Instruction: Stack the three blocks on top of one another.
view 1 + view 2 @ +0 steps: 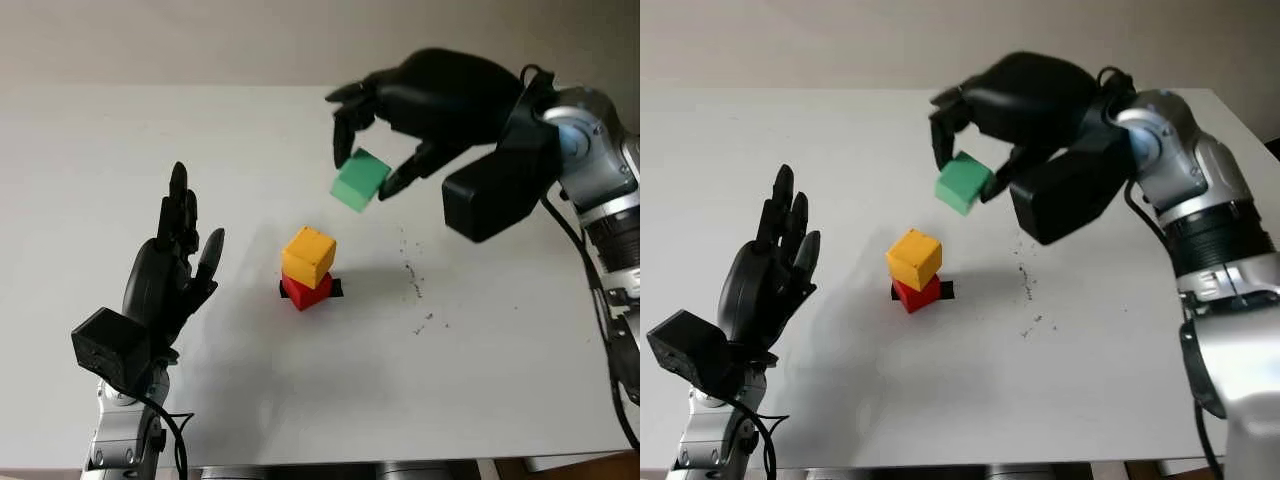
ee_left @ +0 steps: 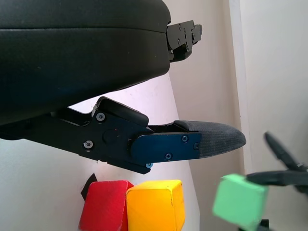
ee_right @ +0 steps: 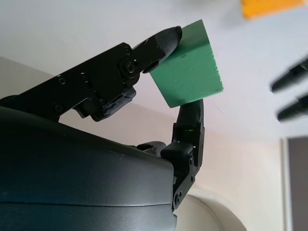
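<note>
A yellow block (image 1: 308, 256) sits on top of a red block (image 1: 307, 290) near the middle of the white table (image 1: 100, 150), the pair standing on a small black mark. My right hand (image 1: 375, 165) is shut on a green block (image 1: 359, 181), held tilted in the air above and behind-right of the stack. In the right wrist view the green block (image 3: 188, 64) is pinched between the fingertips (image 3: 163, 41). My left hand (image 1: 185, 235) is open, raised upright to the left of the stack, apart from it.
Small dark specks (image 1: 412, 280) lie on the table to the right of the stack. The table's front edge (image 1: 350, 462) runs along the bottom, and a pale wall stands behind the table's far edge.
</note>
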Controlling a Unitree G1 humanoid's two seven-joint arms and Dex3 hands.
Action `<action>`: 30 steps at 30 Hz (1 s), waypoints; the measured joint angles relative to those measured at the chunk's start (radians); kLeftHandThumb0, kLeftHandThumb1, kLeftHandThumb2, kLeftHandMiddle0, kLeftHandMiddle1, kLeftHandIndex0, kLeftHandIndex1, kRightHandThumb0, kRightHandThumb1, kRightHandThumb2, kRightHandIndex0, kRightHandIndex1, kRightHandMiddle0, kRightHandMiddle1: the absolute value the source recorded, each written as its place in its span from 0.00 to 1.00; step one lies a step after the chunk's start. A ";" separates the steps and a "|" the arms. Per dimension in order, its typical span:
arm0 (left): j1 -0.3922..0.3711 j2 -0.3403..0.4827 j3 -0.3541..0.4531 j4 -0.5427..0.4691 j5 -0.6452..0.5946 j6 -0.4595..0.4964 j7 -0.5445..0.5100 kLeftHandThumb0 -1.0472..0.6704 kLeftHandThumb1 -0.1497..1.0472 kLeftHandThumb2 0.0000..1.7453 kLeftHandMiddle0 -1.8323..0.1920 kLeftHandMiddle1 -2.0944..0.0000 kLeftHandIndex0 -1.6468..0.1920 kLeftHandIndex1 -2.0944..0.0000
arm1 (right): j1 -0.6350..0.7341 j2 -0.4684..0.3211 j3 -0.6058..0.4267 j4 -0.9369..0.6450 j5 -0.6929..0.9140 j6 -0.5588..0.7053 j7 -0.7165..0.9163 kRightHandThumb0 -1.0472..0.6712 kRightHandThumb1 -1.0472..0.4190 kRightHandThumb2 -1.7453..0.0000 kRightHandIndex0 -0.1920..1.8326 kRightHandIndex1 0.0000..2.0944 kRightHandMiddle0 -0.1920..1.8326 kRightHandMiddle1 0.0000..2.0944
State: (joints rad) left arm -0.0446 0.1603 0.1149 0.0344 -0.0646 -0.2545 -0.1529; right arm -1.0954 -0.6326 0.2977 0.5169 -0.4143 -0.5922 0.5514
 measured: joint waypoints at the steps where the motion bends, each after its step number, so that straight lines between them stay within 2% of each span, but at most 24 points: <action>1: -0.001 0.000 0.000 0.002 0.001 -0.002 0.002 0.16 1.00 0.28 1.00 0.98 1.00 0.99 | 0.000 0.010 -0.006 -0.012 0.028 0.030 0.024 0.38 0.13 0.97 0.27 0.02 0.36 0.66; 7: -0.001 -0.001 0.000 0.002 0.009 -0.003 0.010 0.15 1.00 0.28 1.00 0.99 1.00 1.00 | 0.000 0.055 -0.042 -0.083 0.182 0.195 0.163 0.37 0.13 0.97 0.26 0.02 0.33 0.69; 13: -0.002 0.006 0.003 0.005 0.014 -0.010 0.011 0.16 1.00 0.29 1.00 0.99 1.00 1.00 | -0.010 0.067 -0.047 -0.082 0.231 0.314 0.262 0.36 0.12 0.97 0.25 0.02 0.33 0.71; 30: -0.009 0.006 0.005 0.002 -0.010 0.014 0.005 0.14 1.00 0.31 1.00 0.98 1.00 0.99 | -0.027 0.124 -0.017 -0.001 0.229 0.365 0.404 0.36 0.10 0.97 0.23 0.02 0.31 0.70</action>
State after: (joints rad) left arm -0.0539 0.1660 0.1199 0.0361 -0.0742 -0.2410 -0.1483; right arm -1.1227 -0.5091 0.2805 0.5162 -0.1856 -0.2267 0.9555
